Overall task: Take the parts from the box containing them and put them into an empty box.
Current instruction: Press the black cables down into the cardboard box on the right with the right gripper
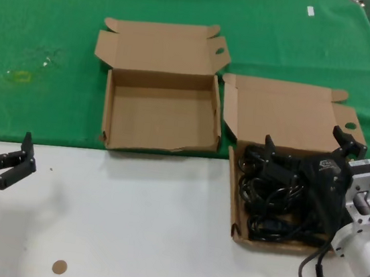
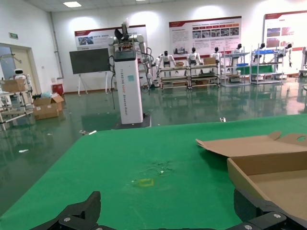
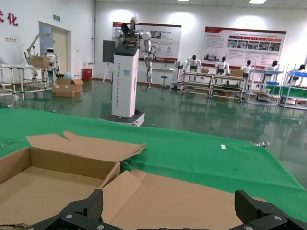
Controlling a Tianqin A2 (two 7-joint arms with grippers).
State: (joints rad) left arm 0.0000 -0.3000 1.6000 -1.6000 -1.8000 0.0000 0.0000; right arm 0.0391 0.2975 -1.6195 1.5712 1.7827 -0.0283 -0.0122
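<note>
The parts [image 1: 279,194], black power cords in loose coils, fill the straight-walled box [image 1: 236,205] at the right, its flap lid [image 1: 289,114] laid back. My right gripper [image 1: 309,148] hovers open over the cords at the box's far end, holding nothing; its wrist view shows the fingers [image 3: 86,210] spread above that lid [image 3: 192,201]. The empty box [image 1: 161,112], with a wavy front wall, sits left of it and also shows in the wrist views [image 3: 48,187] [image 2: 271,177]. My left gripper [image 1: 15,158] rests open at the near left, its fingers [image 2: 79,213] apart over the white tabletop.
A green cloth [image 1: 48,41] covers the far half of the table and carries a yellowish mark [image 1: 17,76]. The near half is white tabletop [image 1: 147,228] with a small brown disc [image 1: 59,267]. My own black cable [image 1: 314,269] hangs by the right arm.
</note>
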